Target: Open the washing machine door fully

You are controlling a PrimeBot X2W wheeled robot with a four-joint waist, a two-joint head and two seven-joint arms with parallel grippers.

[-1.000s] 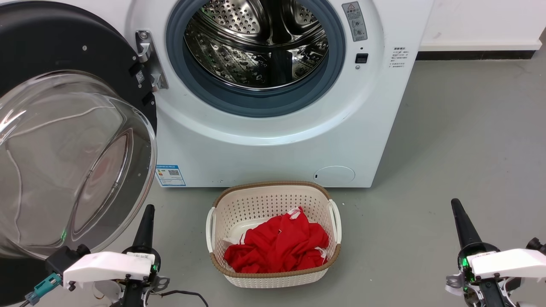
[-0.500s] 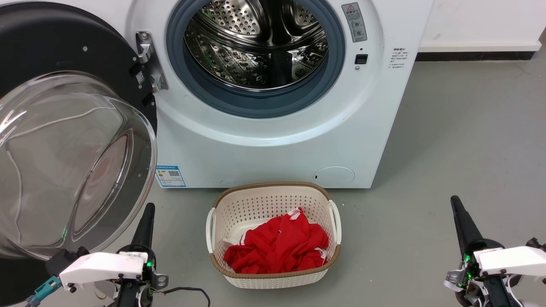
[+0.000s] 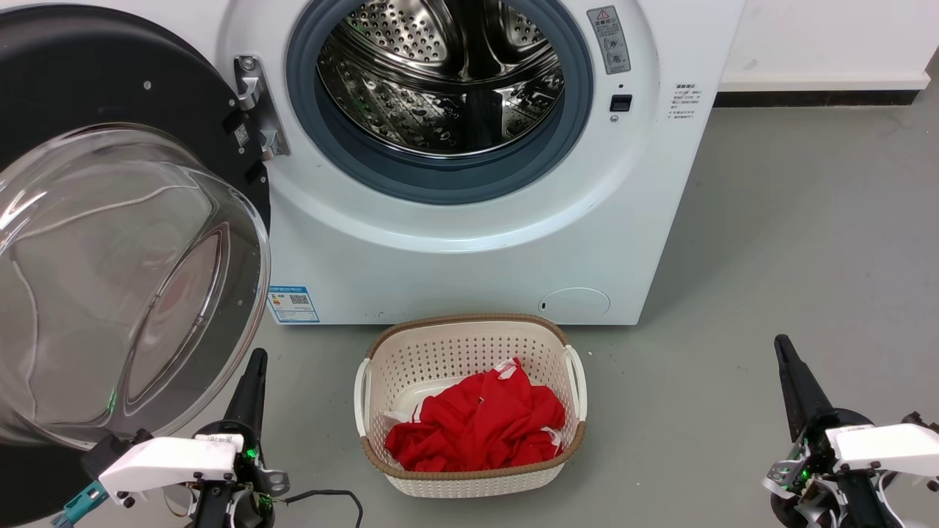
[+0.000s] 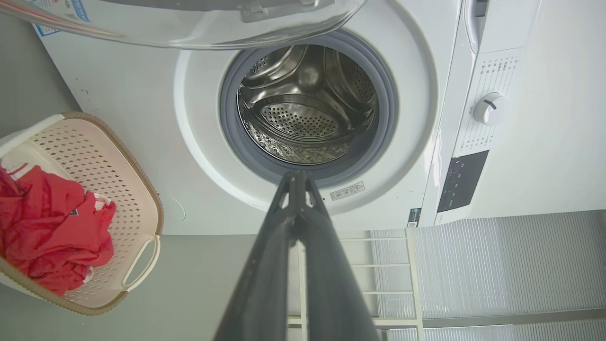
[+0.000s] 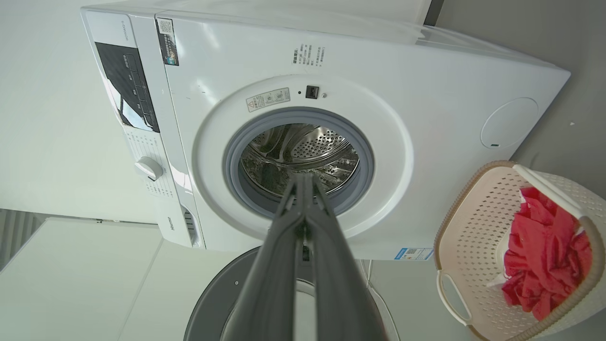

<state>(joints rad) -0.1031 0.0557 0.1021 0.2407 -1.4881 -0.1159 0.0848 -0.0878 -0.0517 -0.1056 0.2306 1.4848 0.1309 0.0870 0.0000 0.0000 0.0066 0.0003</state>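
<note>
Head view has the washing machine door (image 3: pixel 132 242) swung wide to the left of the bare drum hole (image 3: pixel 440 95), so the opening looks essentially done. The left hand (image 3: pixel 257 359) and right hand (image 3: pixel 783 346) hang low, neither touching the door, each with fingers pressed together on nothing. At most a last outward nudge may be left.

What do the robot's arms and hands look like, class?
The left hand and right hand each have long, tapering dark fingers, a round black base with green lights, and a white angular cover. A black cable and teal plug trail by the left.
</note>
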